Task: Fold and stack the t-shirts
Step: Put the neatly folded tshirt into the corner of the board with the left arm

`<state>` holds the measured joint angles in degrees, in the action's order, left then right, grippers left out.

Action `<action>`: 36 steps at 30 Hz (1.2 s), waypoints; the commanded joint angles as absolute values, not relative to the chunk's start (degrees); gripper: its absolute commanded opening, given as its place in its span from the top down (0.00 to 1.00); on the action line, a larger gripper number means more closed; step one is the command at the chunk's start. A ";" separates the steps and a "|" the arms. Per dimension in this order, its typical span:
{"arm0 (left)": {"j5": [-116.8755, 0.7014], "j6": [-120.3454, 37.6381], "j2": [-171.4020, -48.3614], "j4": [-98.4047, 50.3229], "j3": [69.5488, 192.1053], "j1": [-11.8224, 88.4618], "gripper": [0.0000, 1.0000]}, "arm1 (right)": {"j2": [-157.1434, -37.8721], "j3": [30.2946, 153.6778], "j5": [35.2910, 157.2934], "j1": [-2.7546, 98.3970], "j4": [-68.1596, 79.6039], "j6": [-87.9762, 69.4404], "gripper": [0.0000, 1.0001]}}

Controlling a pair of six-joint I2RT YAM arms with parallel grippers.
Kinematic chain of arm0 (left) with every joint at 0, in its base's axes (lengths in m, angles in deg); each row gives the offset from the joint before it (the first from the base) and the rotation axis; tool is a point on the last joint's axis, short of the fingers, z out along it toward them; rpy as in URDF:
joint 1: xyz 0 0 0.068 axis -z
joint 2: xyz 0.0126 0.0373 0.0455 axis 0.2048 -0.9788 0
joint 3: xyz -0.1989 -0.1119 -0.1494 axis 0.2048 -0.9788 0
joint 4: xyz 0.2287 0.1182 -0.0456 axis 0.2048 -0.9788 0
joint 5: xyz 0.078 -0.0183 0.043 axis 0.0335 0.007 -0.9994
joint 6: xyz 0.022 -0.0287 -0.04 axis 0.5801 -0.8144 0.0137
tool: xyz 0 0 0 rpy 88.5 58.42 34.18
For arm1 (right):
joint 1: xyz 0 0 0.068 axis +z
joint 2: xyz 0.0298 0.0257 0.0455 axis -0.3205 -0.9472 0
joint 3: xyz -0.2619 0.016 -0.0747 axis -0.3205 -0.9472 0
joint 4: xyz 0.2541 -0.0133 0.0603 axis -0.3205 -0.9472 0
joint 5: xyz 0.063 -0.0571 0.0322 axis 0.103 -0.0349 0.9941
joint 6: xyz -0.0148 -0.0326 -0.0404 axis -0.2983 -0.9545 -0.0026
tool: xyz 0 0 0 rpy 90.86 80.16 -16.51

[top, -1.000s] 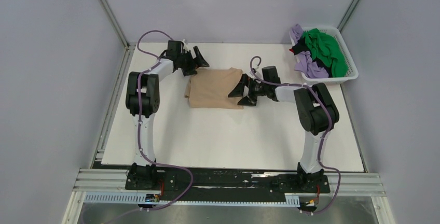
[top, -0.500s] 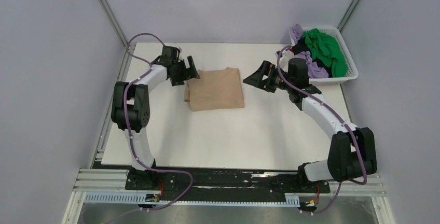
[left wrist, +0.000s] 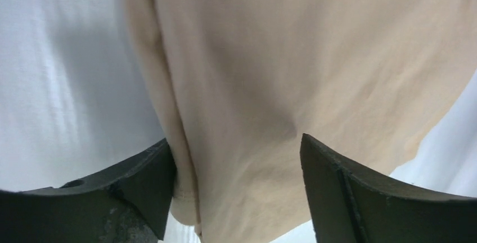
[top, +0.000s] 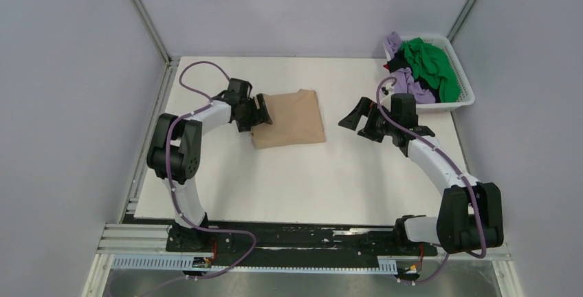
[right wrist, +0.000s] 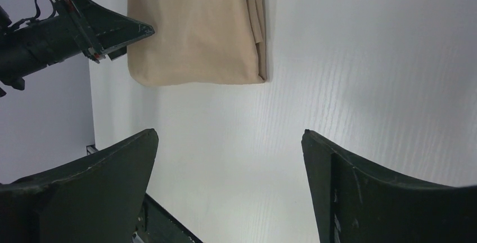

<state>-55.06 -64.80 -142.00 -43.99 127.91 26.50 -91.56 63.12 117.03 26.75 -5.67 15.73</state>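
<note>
"On the upper middle of the overhead view, what lies there?"

"One tan t-shirt point(top: 289, 118), folded into a rough rectangle. It lies flat on the white table point(top: 275, 187), with layered edges showing along one side."

"Left gripper?"

"The left gripper point(top: 258, 111) is at the left edge of that shirt. In its wrist view the jaws stand spread, with the folded edge between the fingers point(left wrist: 140, 181). One finger is against the fold. Nothing is pinched."

"Right gripper?"

"The right gripper point(top: 357, 115) is right of centre in the overhead view, over bare table and apart from the shirt. Its jaws are spread wide and hold nothing. Its wrist view shows the tan shirt at the top of the frame, well beyond the fingertips."

"Other garments?"

"A white basket point(top: 460, 101) sits at the upper right corner of the table. A green shirt point(top: 430, 63) and a lilac shirt point(top: 405, 84) are heaped in it, crumpled. The lilac one hangs over the left rim."
</note>
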 commanded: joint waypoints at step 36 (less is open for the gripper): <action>-102.45 -27.37 -169.84 -57.79 173.89 14.36 1.00 | -75.75 56.42 81.77 24.07 -8.43 11.62 0.00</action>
<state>-97.24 -35.77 -166.72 -60.45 166.55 15.66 -76.98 57.39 86.41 24.26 -11.51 12.26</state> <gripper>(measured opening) 0.031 0.998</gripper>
